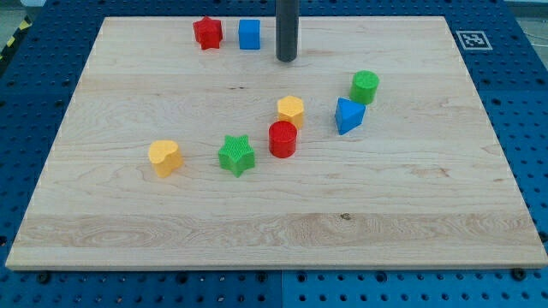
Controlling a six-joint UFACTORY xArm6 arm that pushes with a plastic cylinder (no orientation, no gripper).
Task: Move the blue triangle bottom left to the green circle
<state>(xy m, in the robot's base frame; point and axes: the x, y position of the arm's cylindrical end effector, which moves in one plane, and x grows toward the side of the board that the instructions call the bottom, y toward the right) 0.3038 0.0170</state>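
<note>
One risk: my tip (286, 59) is sitting well away from the blue triangle (348, 115), which is already lying bottom-left of the green circle (365, 86); overpushing is knocking the yellow hexagon (291, 110). No claw fitted, nothing gripped.

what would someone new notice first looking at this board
Probably the dark rod coming down from the view's top, my tip resting on the wooden board just right of the blue cube and red star. Next, the cluster right of centre: the blue triangle sits just below and left of the green circle, close to it, with a yellow block and red cylinder nearby.
</note>
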